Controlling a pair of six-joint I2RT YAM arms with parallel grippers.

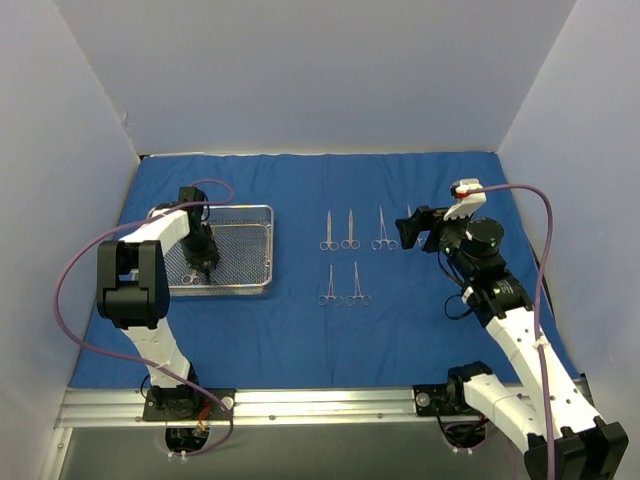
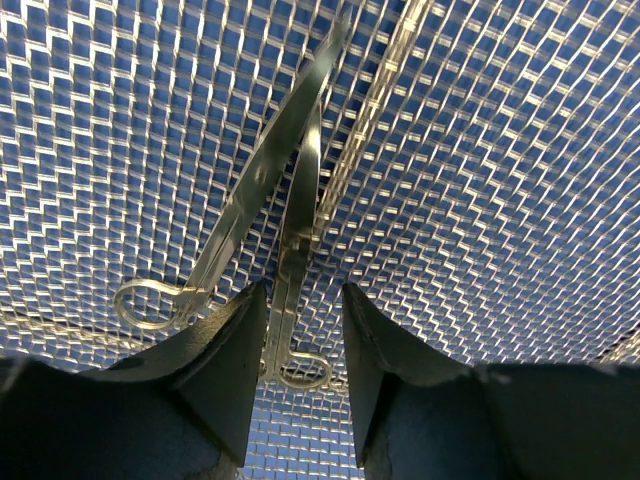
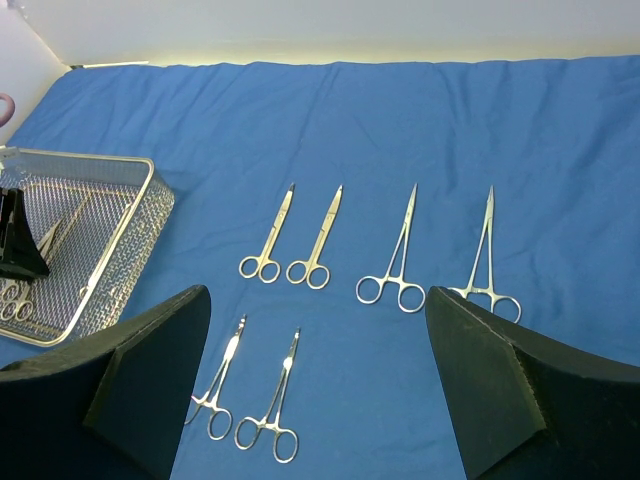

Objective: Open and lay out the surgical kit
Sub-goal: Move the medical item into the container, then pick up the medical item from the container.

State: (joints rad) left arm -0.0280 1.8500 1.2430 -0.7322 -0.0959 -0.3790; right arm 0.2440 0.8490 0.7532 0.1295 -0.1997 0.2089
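- The royal-blue cloth wrap [image 1: 300, 320] lies spread flat over the table, and everything else rests on it.
- The wire-mesh tray [image 1: 270, 250] sits on the left part of the cloth, well apart from the right arm and right under the left one.
- The left gripper [image 2: 305, 295] is down inside the tray. Its fingers are partly spread and nothing is pinched yet.
- The right gripper [image 3: 318, 300] hovers over the right side of the cloth with its fingers wide apart and empty.
- Six laid-out instruments [image 3: 403, 240] lie on the cloth between tray and right arm, four in a far row and two nearer, rings toward the arms.
- Two instruments remain in the tray, crossing near their tips.
- The straighter instrument [image 2: 295, 250] runs directly away from the left fingers. Its shank passes between them and its ring sits just behind the tips.
- The slanted instrument [image 2: 255, 180] has its ring just outside the left-hand finger.
- Judged from this, the grip depends on the fingers squeezing across that shank, so the left arm is the one to lift it.
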